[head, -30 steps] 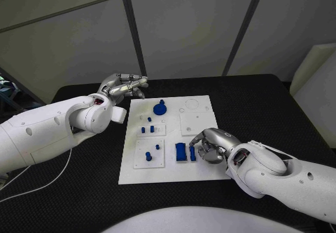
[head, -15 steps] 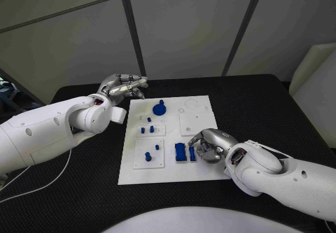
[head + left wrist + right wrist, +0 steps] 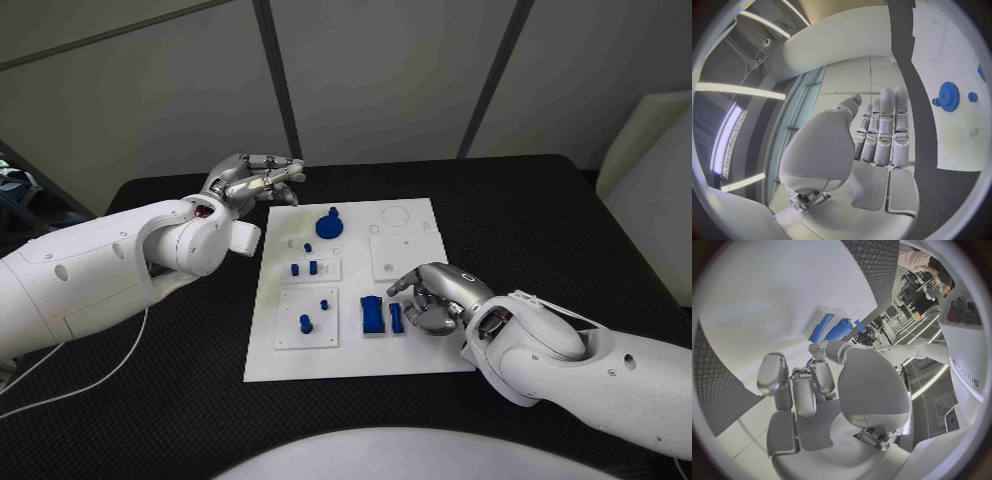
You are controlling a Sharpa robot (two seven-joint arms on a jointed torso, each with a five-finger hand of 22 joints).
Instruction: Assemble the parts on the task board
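Narrow blue bar point(image 3: 395, 317) lies flat on task board point(image 3: 418, 225), beside wider blue block point(image 3: 372, 314). Likely light, rigid, slick plastic; pinch long sides. Right hand point(image 3: 431, 300) over it, fingers curled, grasp unclear. Left hand point(image 3: 255, 178) at far-left corner, fingers together, empty.

**Board centred, hands at opposite corners**

The white rectangular task board point(image 3: 411, 358) lies mid-table point(image 3: 577, 220). The round toothed blue gear point(image 3: 330, 223) sits at its far end, two long blue blocks point(image 3: 374, 314) nearer. The left hand point(image 3: 257, 178) is beyond the far-left corner; the right hand point(image 3: 433, 297) just right of the blocks.
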